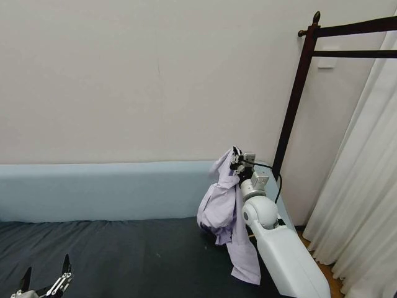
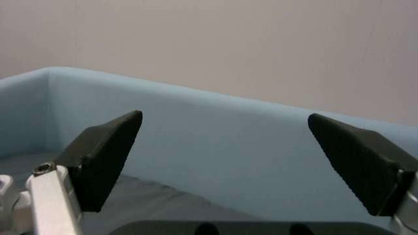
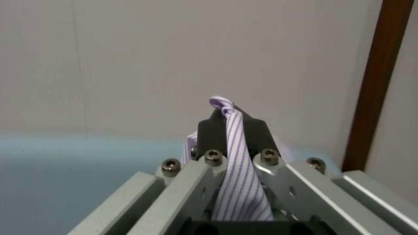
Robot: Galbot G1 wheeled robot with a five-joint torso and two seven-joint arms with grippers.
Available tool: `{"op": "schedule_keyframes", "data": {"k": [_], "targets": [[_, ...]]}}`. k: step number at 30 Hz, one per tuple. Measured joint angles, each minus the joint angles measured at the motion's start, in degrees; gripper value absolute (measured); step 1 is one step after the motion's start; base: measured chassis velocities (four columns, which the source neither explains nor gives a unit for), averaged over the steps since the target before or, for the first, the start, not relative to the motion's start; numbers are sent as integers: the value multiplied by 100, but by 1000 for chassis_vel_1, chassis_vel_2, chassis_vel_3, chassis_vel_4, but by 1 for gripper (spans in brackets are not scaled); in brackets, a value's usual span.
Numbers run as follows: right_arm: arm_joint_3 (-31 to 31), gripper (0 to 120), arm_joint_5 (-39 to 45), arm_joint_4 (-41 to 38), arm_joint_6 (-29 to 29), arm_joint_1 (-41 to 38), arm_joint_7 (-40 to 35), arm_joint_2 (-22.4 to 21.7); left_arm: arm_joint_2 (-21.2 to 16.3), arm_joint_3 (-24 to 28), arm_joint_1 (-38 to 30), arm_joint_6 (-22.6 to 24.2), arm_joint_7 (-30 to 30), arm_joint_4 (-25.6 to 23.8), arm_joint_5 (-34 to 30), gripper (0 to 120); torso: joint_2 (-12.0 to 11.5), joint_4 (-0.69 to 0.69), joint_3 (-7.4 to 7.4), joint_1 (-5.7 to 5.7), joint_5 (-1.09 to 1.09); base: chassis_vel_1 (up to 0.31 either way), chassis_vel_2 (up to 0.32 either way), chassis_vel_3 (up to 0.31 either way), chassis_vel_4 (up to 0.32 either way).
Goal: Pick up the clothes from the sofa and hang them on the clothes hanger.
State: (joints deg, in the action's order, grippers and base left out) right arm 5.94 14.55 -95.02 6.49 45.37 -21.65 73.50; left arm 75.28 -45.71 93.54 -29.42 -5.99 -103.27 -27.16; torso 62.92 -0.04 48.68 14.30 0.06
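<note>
Right gripper [image 1: 237, 160], jaws pinching a thin fold of the striped shirt [image 1: 226, 217], holds it beside the clothes hanger [image 1: 296, 93] post, well below its rail; risk: fold slips or hem snags post on lift; left gripper [image 1: 44, 280] parked far from hanger, jaws apart.

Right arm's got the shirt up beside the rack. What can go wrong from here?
1. The right gripper pinches only a narrow fold of the shirt. Most of the cloth hangs below, so it may slip out.
2. The rack's top bar sits well above that gripper, and the shirt's tail hangs low over the sofa seat. It could drag or catch on the post going up.
The left gripper is open, low over the seat.
</note>
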Motion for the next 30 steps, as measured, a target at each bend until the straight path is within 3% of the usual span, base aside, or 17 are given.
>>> {"op": "schedule_keyframes", "data": {"k": [2,6,12,13,16,20,21,25,28,30], "targets": [[-335,0,-249,-128,14,954,-230,-207,-1,11,-21,-7,0,32,-8,100,0,-3,1,0,4,0,0,0,0],[-859,0,-297,79,-159,1793,-375,-243,8,77,-71,-7,2,57,3,100,0,0,0,-1,0,0,0,0,0],[-1131,0,127,582,-703,1964,228,-42,26,169,-75,22,7,12,52,100,0,3,0,0,0,0,0,0,0],[-1233,4,495,598,-683,1972,427,-9,22,171,-66,26,9,4,55,100,0,4,1,0,1,0,0,0,0],[-1397,12,1165,394,-200,1990,252,-17,3,146,-47,26,10,0,52,100,0,3,1,0,-1,0,0,0,0],[-1683,31,2493,-364,1427,1966,-915,-145,-46,33,-2,0,10,0,23,100,0,3,1,0,0,0,0,0,0],[-1683,31,2493,-364,1427,1966,-915,-145,-46,33,-2,0,10,0,23,100,0,3,1,0,0,0,0,0,0],[-1726,51,3348,-1169,2652,1785,-1921,-428,-42,-46,27,-21,20,0,24,100,0,2,1,0,0,0,0,0,0],[-1648,60,3377,-1435,2782,1658,-1825,-645,-23,-71,31,-24,24,0,38,100,0,1,1,0,0,0,0,0,0],[-1581,66,3178,-1358,2476,1529,-1438,-735,-1,-80,35,-25,26,0,61,100,0,0,1,0,-1,0,0,0,0]]}}
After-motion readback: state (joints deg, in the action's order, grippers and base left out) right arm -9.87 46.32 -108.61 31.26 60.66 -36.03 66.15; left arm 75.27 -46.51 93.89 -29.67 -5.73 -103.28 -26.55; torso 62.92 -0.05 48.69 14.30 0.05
